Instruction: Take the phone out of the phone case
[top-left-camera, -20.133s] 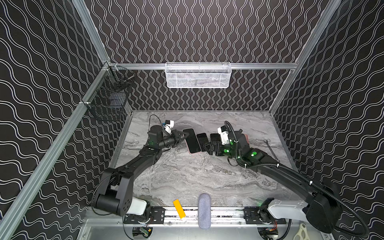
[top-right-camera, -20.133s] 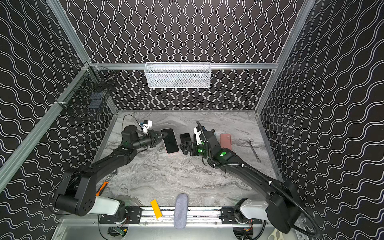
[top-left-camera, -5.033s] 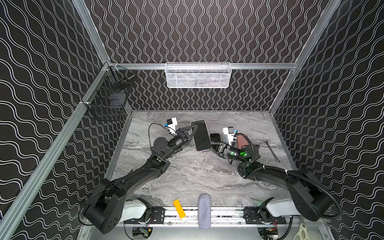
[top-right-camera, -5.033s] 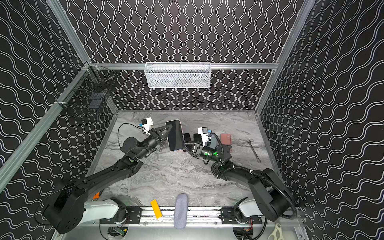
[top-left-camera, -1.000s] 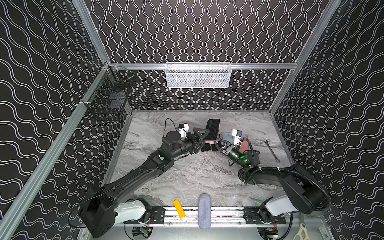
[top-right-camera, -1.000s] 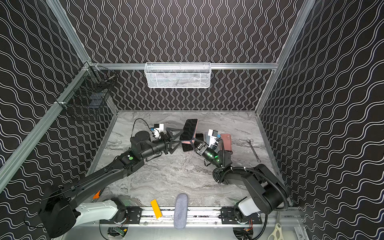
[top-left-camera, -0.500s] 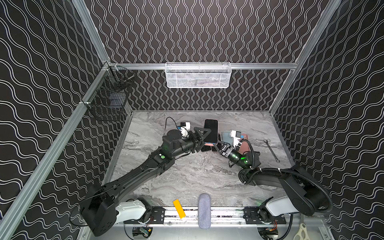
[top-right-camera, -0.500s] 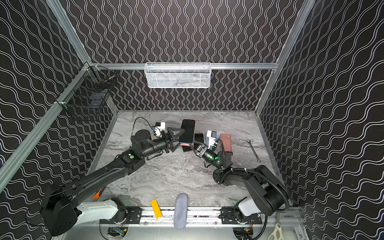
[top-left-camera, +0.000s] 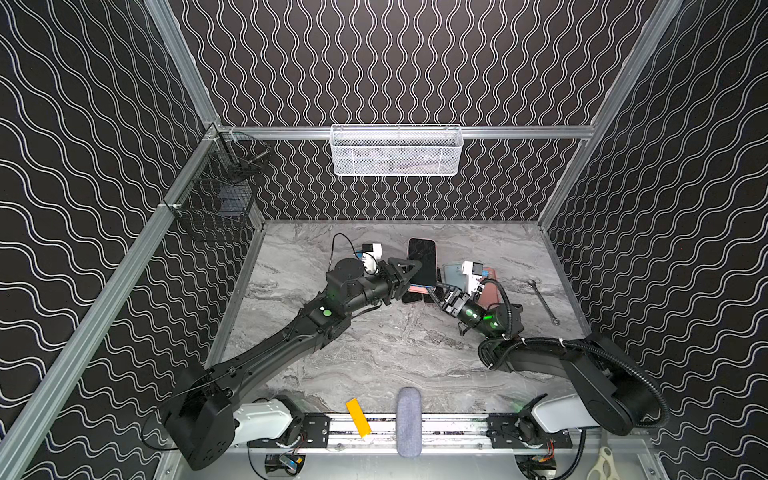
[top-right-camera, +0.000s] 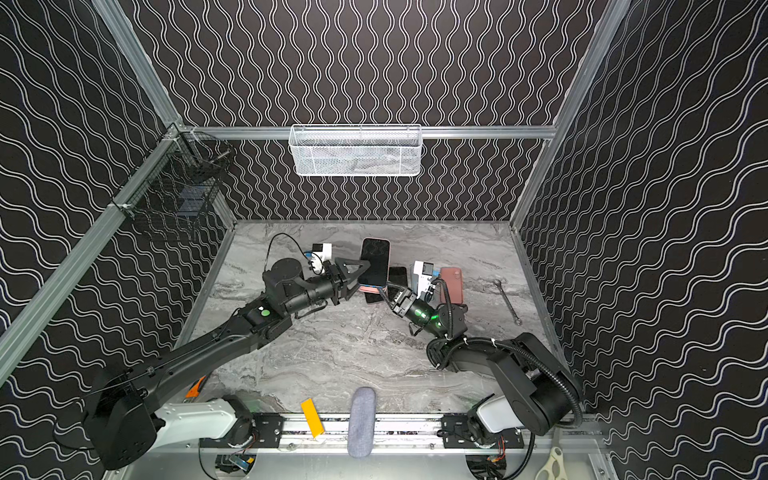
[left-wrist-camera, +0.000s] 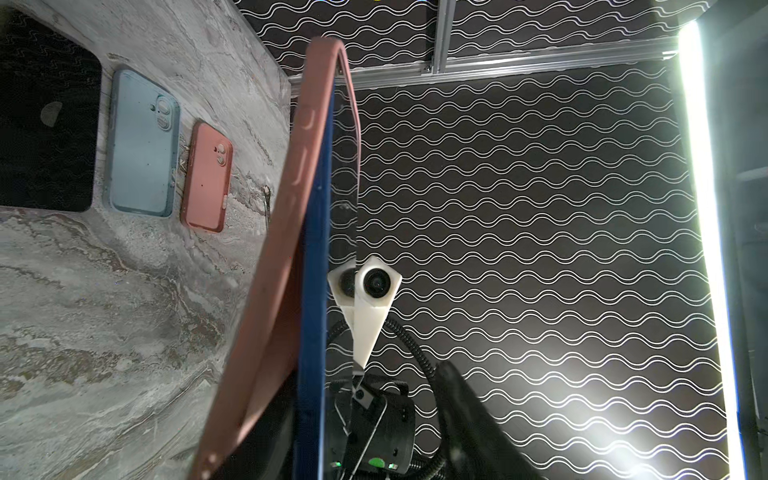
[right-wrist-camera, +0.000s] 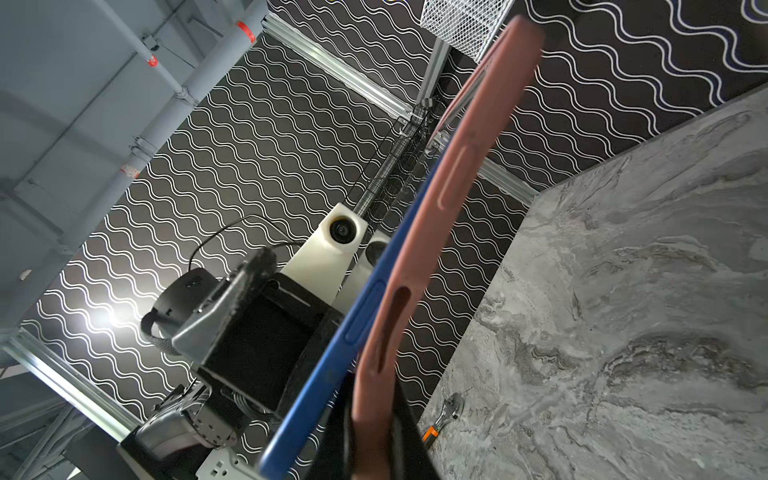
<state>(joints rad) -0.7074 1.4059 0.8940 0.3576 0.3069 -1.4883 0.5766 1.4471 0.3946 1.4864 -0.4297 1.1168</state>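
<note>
Open marble table (top-left-camera: 374, 353); phone (top-left-camera: 422, 259) between left fingers (top-left-camera: 400, 266), grip unclear; right fingers (right-wrist-camera: 411, 453) clenched on case (right-wrist-camera: 453, 174) edge.

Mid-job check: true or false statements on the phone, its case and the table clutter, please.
The phone is off the table, between both arms. True.
The phone's blue edge stands apart from the phone case at one end. True.
The right pincer is open. False: it is shut on the phone case.
No other cases are on the table. False: a light blue case and a salmon case lie there.
The wrench lies on the light blue case. False: it lies on bare table.
</note>
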